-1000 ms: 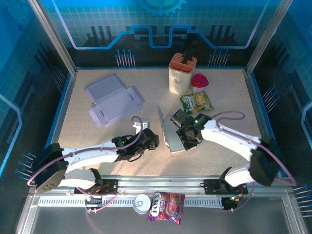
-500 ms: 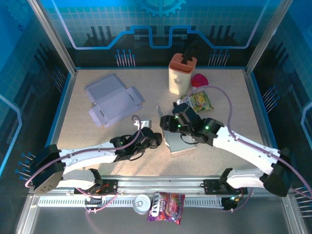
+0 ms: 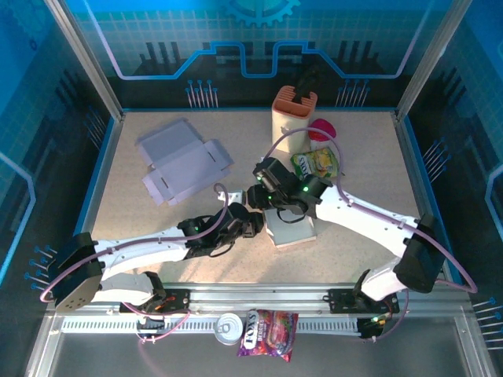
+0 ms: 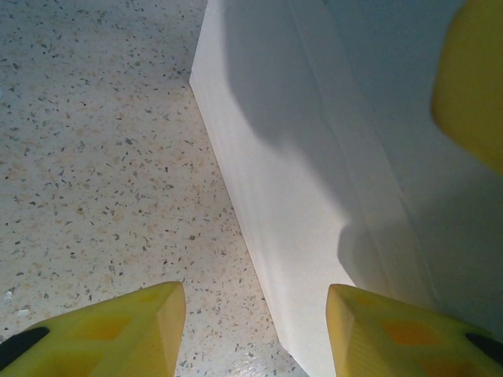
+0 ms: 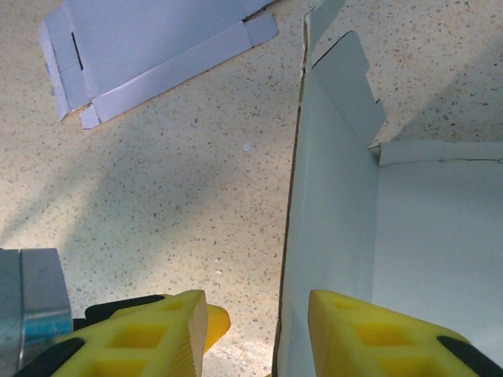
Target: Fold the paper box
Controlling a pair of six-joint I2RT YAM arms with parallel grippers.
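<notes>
Straddling the walls of the paper box (image 3: 292,228) on the counter (image 3: 236,141), we are holding both the left claw (image 4: 253,314) and the right claw (image 5: 255,314) parted, clamping nothing.

I work in a robotics lab test cell. Aluminium frame posts (image 3: 85,59) box me in and blue circuit-pattern panels (image 3: 259,35) line the walls. My left arm (image 3: 141,250) and right arm (image 3: 369,220) are bolted to a slotted rail (image 3: 259,297) at the edge of a speckled table (image 3: 369,157).

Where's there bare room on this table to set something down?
Free: tabletop right of the snack bag, up to the right edge; also the strip between the flat cardboard and the left arm. Crowded: the middle, around the half-folded box.
</notes>
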